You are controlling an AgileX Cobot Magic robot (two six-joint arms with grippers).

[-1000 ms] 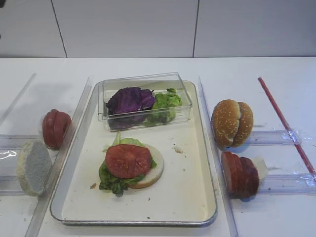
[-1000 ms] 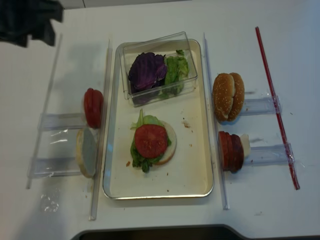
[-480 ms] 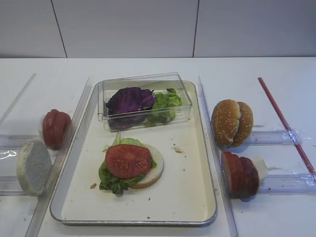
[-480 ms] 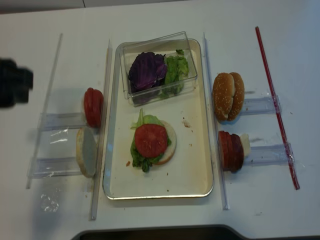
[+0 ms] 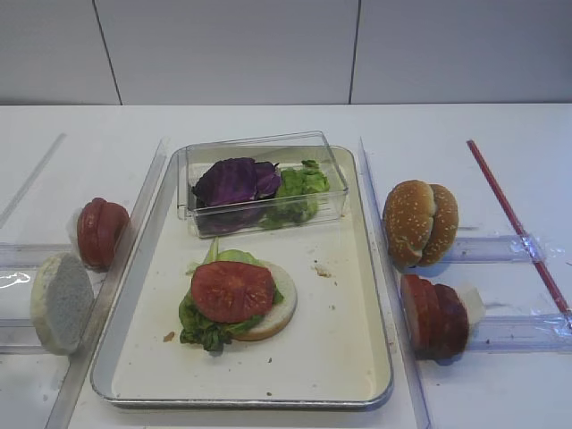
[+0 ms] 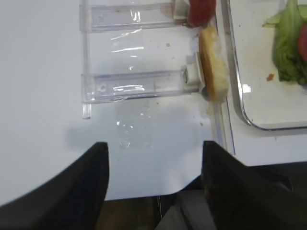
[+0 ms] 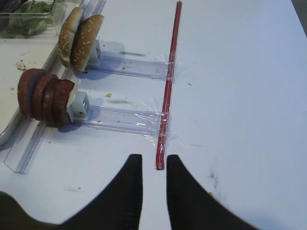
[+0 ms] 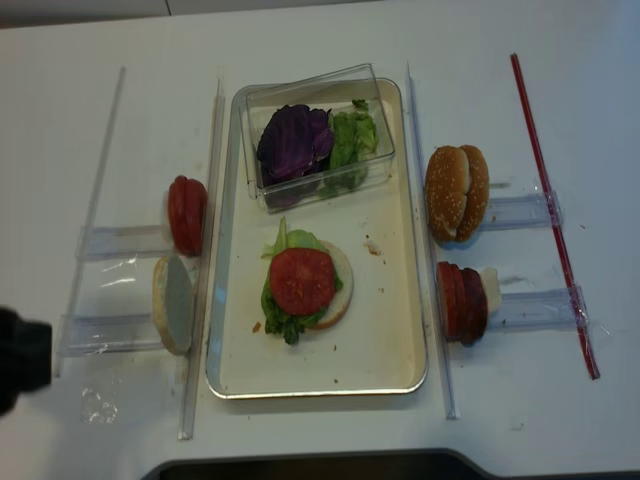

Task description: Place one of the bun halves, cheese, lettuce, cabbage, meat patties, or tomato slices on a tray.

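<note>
Three layers already sit stacked on the tray (image 5: pixel 357 357): a pale flat bun half (image 5: pixel 275 313) at the bottom, ruffled lettuce (image 5: pixel 201 326) over it, and one tomato slice (image 5: pixel 231 290) on top, all a little left of the tray's middle. Behind them, on the far end of the tray, a clear plastic box (image 5: pixel 259 183) holds purple cabbage (image 5: pixel 234 180) beside more lettuce. To the right of the tray, upright in clear holders, stand two sesame bun halves (image 5: pixel 420 222) and, nearer the front, a row of red-brown meat patties (image 5: pixel 435 315); to the left stand spare tomato slices (image 5: pixel 98 232) and another pale bun half (image 5: pixel 59 302). My judgement is that a meat patty is the natural next layer. The right gripper (image 7: pixel 153 165) is mostly closed, hovering well above the bare tabletop (image 7: pixel 240 96) near the end of a red strip (image 7: pixel 170 72), well apart from the patties; it would need to spread before it reaches them. The left gripper (image 6: pixel 154 151) is spread wide and empty, near the tabletop's front edge, just short of the pale bun half's holder. To do the step well, take the outermost patty by its edges, lift it clear of the holder without tipping its neighbours, and set it down flat and centred on the tomato slice so the stack does not slide.
</note>
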